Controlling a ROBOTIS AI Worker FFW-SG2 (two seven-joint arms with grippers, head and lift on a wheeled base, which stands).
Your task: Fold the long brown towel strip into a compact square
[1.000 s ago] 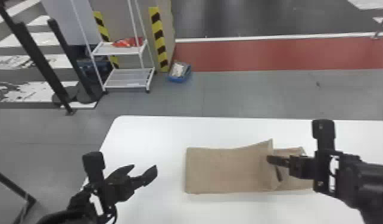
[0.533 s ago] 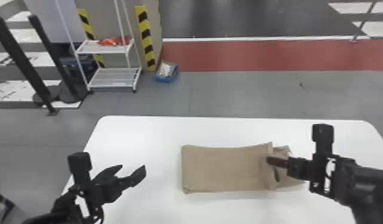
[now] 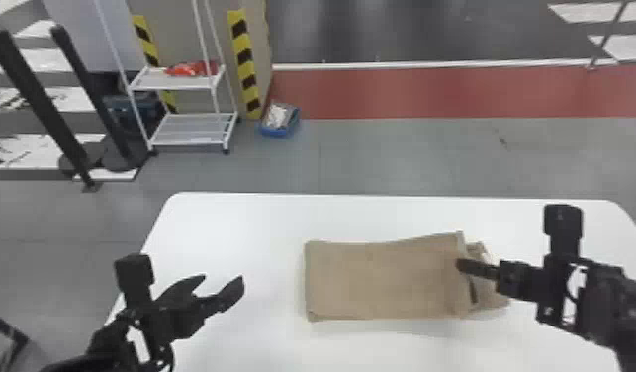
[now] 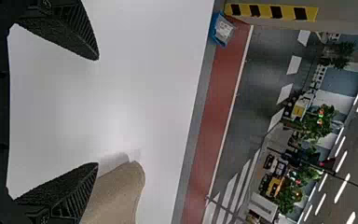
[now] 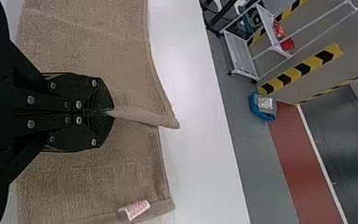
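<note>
The brown towel [image 3: 381,279] lies on the white table in layers, its upper layer raised along the right edge. At that edge is my right gripper [image 3: 462,267]. In the right wrist view my right gripper [image 5: 109,113] is shut on a ridge of the towel [image 5: 140,115], with towel on both sides and a label on the lower layer. My left gripper [image 3: 222,284] stands over the table left of the towel, fingers apart and nothing between them. In the left wrist view the left gripper [image 4: 98,112] is open, and a rounded towel end [image 4: 121,191] shows beside one finger.
The white table [image 3: 242,222] spreads around the towel, its far edge behind it. Beyond, on the floor, stand a white wire shelf [image 3: 193,123], a blue bin [image 3: 279,120] and black posts [image 3: 39,104] at the left.
The whole scene, table and background, has shifted left in the head view, while my left arm keeps about the same pose and my right gripper has moved a little to the right. My right gripper stays at the towel's raised edge.
</note>
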